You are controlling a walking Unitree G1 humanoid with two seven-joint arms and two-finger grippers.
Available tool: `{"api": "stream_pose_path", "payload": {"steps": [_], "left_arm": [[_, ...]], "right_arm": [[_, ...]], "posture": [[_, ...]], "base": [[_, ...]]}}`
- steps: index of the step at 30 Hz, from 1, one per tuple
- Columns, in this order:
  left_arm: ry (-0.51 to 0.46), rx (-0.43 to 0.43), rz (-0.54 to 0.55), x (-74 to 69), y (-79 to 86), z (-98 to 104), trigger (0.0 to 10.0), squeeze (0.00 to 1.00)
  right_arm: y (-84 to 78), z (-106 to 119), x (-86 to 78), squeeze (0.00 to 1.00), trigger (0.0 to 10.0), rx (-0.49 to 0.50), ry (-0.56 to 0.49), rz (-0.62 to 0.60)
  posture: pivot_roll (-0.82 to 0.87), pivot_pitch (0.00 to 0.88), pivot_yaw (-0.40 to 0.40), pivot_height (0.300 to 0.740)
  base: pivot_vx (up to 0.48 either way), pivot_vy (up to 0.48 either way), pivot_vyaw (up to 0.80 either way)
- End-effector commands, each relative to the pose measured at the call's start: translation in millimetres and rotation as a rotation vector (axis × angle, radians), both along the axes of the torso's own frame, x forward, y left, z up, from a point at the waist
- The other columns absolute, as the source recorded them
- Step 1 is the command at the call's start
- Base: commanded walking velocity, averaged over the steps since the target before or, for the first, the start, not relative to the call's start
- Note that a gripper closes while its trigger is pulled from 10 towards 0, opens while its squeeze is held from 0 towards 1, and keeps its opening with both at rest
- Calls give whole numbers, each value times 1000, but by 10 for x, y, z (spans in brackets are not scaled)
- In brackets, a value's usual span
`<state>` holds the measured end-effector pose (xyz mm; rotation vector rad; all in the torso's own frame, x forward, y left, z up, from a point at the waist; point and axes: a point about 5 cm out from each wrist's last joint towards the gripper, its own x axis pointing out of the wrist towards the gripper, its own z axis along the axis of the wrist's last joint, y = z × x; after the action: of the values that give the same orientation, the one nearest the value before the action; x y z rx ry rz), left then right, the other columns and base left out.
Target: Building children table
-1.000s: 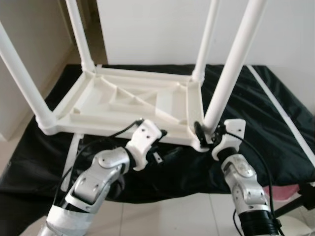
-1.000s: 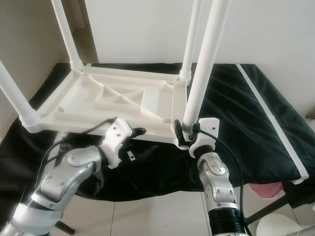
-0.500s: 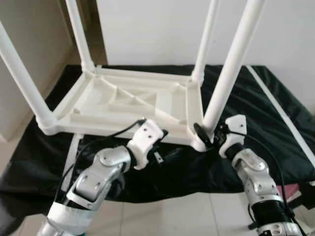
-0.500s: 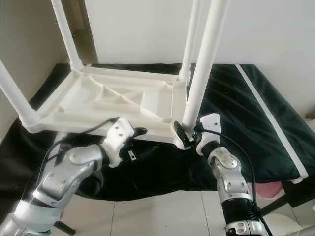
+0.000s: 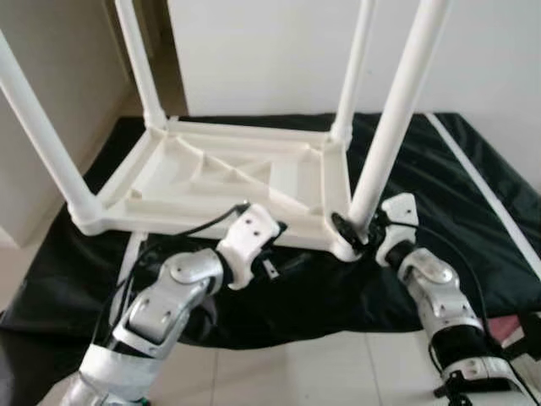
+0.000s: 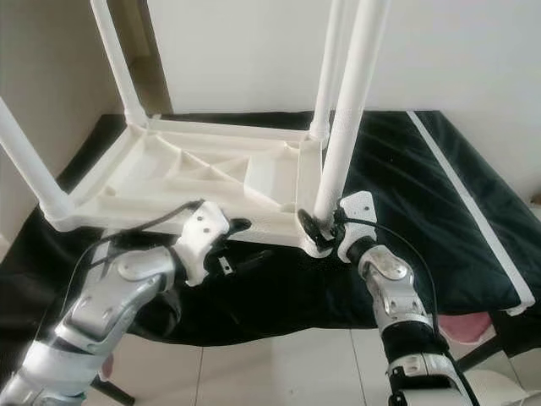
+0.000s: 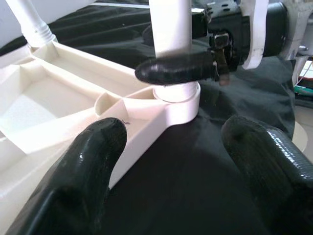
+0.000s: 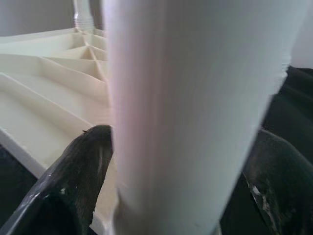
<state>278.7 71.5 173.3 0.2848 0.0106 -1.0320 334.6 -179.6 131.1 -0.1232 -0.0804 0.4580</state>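
Observation:
A white plastic children's table (image 5: 220, 173) lies upside down on a black cloth, its four legs pointing up. My right gripper (image 5: 351, 233) is shut on the near right leg (image 5: 397, 110) just above its socket at the table's corner. In the right wrist view that leg (image 8: 190, 107) sits between the two black fingers (image 8: 73, 171). My left gripper (image 5: 272, 249) stands open at the table's front edge, left of that corner, with nothing held. In the left wrist view its fingertips (image 7: 83, 171) straddle the corner socket (image 7: 178, 100), apart from it.
The black cloth (image 5: 473, 186) covers a raised work table under the children's table, with pale tiles (image 5: 296, 364) in front of it. A thin white strip (image 5: 482, 182) lies along the cloth's right side. A white wall stands behind and a beige panel (image 5: 51, 85) at the left.
My right forearm has swung out to the right while its gripper stays on the near right leg's base. The left arm has hardly moved.

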Motion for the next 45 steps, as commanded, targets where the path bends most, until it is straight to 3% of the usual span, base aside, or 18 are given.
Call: {"api": "stream_pose_path", "payload": {"steps": [1,2,4,12,13,15,16,17,19,27,28,33,39,40,45], "left_arm": [[18,20,-82,-26,-18,-24,10000,0],[18,20,-82,-26,-18,-24,10000,0],[20,20,-83,-31,-19,-24,10000,0],[26,21,-81,-36,-10,-30,10000,0],[27,21,-82,-38,-8,-30,10000,0],[27,22,-82,-39,-7,-31,10000,0],[28,23,-83,-40,-6,-31,10000,0],[28,23,-83,-40,-6,-31,10000,0],[29,26,-84,-35,-4,-32,10000,0],[22,30,-87,-31,-7,-25,10000,0],[23,31,-87,-30,-7,-26,10000,0],[18,32,-86,-34,-5,-19,10000,0],[65,17,-93,-50,-5,-48,10000,0],[30,29,-91,-36,-3,-25,10000,0],[26,-2,-69,-30,-16,-11,10000,0]], "right_arm": [[5,-20,12,0,8275,-19,4,12],[5,-20,12,0,8275,-19,4,12],[-1,-38,16,0,10000,-20,8,15],[-15,-75,35,0,10000,-26,9,19],[-15,-78,35,0,6745,-26,8,20],[-15,-81,35,0,6745,-25,8,20],[-17,-84,35,0,3098,-27,7,19],[-18,-86,35,0,2392,-28,6,18],[-21,-83,40,0,78,-28,1,18],[-36,-89,42,0,0,-21,1,10],[-46,-106,39,0,10000,-13,12,-4],[-58,-152,28,0,10000,-4,36,-43],[-45,-257,7,0,10000,19,83,-175],[-37,-285,12,0,10000,58,106,-282],[-7,-320,-28,0,10000,120,126,-450]], "posture": [[-57,0,24,740],[-57,0,24,740],[-57,0,25,740],[-54,0,27,740],[-53,0,30,740],[-53,0,30,740],[-54,0,30,740],[-54,0,30,740],[-56,0,33,740],[-56,0,33,740],[-54,0,31,740],[-55,0,34,740],[-55,0,32,740],[-56,0,35,740],[-61,0,39,740]], "base": [[0,0,0],[0,0,0],[0,0,0],[0,0,0],[0,0,0],[0,0,0],[0,0,0],[0,0,0],[0,0,0],[0,0,0],[0,0,0],[0,0,0],[0,0,0],[0,0,0],[0,0,0]]}}
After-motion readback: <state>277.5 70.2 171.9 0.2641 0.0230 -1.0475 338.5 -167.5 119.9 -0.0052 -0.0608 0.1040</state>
